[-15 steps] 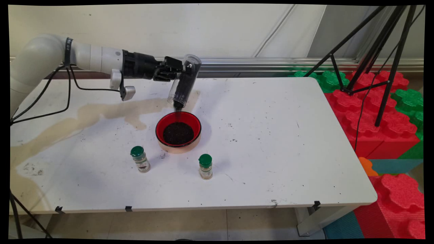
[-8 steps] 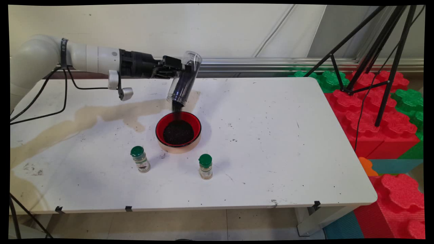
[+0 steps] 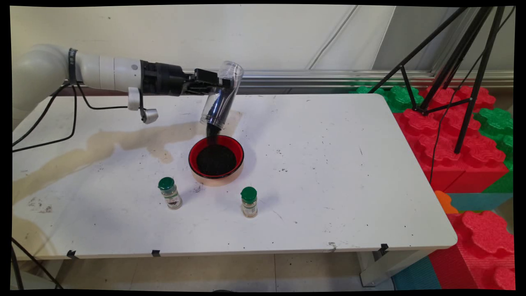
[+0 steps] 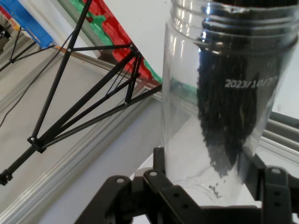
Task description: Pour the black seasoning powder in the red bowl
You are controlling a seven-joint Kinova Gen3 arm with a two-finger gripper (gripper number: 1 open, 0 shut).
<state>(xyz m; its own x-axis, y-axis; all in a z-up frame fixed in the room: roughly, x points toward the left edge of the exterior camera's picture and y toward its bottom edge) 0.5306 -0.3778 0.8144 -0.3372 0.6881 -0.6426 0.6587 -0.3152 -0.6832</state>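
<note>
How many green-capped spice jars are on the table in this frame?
2. One spice jar stands near-left of the red bowl; the other spice jar stands near-right of it. Both are upright, apart from the bowl. None appears hidden.

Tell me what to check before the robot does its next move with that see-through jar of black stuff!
1. Gripper holding the clear jar firmly: ok, fingers clamp its sides near the base.
2. Jar mouth over the red bowl: ok, though it sits above the bowl's far rim, not the middle.
3. Black grains all poured out: not ok, plenty still inside the jar.
4. Bowl has room left: cannot tell; its floor is already covered.
5. The two green-capped spice bottles out of the way: ok, both upright, in front of the bowl.
</note>
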